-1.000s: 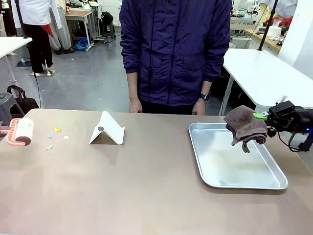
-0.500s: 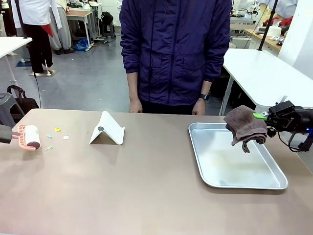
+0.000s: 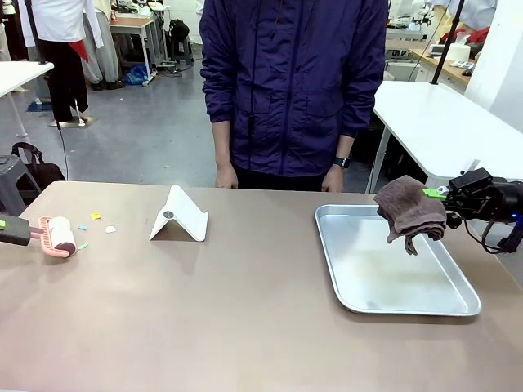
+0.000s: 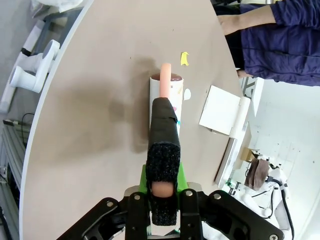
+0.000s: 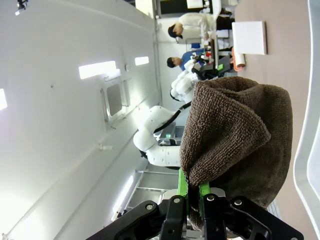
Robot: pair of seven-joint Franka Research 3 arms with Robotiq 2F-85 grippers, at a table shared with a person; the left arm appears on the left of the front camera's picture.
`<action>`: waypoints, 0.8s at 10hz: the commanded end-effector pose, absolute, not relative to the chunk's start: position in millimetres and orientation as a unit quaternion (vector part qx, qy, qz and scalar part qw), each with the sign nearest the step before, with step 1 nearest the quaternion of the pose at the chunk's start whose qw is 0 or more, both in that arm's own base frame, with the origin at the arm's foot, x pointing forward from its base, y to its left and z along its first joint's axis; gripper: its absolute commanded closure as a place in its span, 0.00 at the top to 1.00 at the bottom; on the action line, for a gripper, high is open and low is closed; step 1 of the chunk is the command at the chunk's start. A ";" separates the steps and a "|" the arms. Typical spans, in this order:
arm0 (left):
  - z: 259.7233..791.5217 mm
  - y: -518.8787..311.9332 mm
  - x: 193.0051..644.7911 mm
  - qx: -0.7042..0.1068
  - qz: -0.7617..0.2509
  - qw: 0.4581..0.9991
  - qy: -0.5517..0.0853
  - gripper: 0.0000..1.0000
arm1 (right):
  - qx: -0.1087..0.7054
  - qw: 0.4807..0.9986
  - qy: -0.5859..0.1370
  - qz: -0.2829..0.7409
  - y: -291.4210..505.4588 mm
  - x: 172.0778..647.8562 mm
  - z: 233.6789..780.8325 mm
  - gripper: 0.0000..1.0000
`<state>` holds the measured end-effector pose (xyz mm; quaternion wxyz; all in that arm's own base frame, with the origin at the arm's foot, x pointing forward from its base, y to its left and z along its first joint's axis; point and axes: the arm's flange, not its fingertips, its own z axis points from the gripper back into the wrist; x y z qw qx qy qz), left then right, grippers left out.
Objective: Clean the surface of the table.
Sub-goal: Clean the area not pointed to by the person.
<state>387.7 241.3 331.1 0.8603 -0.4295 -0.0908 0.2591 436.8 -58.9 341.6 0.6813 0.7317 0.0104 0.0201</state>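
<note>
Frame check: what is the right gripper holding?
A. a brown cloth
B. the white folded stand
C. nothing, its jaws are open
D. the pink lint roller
A: the right gripper is shut on the brown cloth, which hangs from it over the silver tray.

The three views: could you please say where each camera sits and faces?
Front view: between the arms, facing across the table to the person; left gripper, right gripper at its sides.
Left wrist view: on that wrist, looking along its gripper at the lint roller.
Right wrist view: on that wrist, looking along its gripper at the brown cloth.
Front and left wrist views share the white stand.
</note>
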 end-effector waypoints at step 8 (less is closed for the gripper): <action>300.6 193.3 447.5 -0.384 0.268 0.883 -0.037 0.22 | 0.727 0.686 0.004 0.026 -56.8 436.1 343.4 0.09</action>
